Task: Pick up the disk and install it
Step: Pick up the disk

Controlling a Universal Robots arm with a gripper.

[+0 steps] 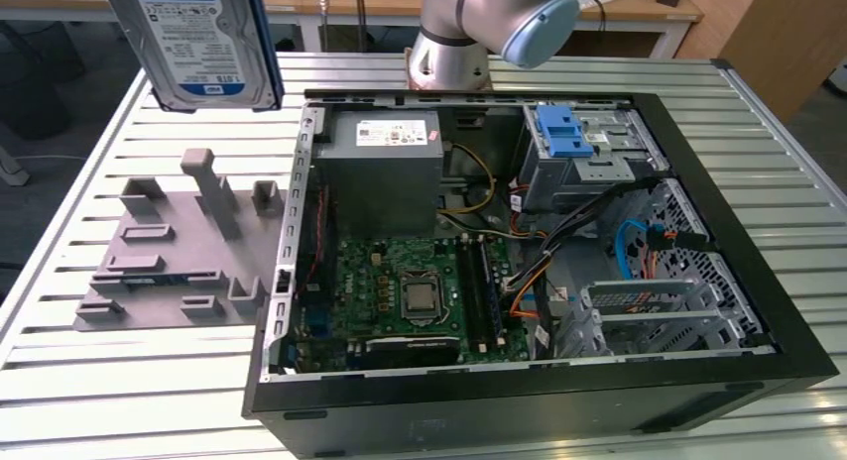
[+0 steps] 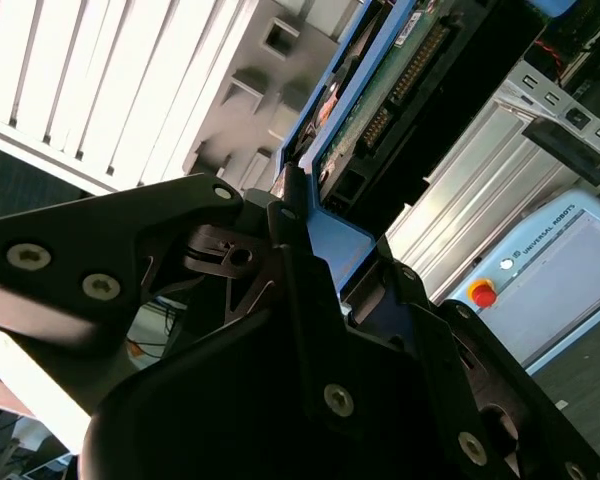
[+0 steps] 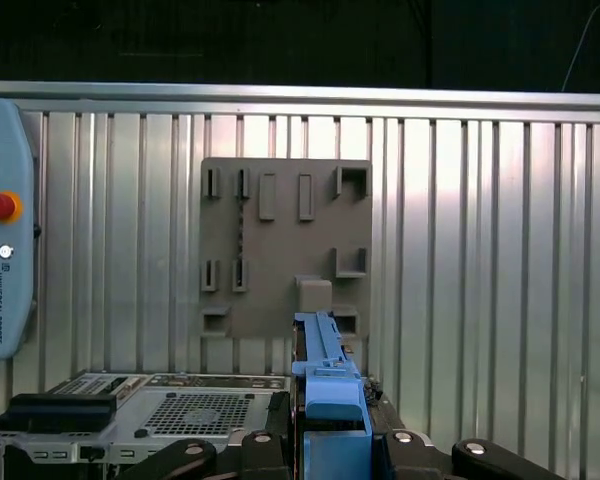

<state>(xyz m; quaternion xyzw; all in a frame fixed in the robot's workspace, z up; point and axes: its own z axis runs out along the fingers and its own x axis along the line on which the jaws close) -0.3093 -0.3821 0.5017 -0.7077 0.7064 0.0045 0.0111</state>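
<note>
While it hangs high at the exterior view's left, over the grey plastic fixture plate [image 1: 173, 252], the flat silver metal disk [image 1: 198, 39] is clamped edgewise in the black hand [image 3: 330, 425], seemingly by its blue frame. Rigid, dense, shock-sensitive: frame edges suit gripping. Rightward sits the open black computer case [image 1: 530, 401].

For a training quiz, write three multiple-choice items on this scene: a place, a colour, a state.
1. The disk is: A lifted clear of the table; B in a drawer; C flat on the floor.
2. Its frame is: A red; B yellow; C blue.
3. The hand is: A open; B shut on the disk; C shut on a screwdriver.
Answers: A, it hangs above the slats in the exterior view; C, blue edging shows in both wrist views; B, its fingers clamp the frame.
</note>
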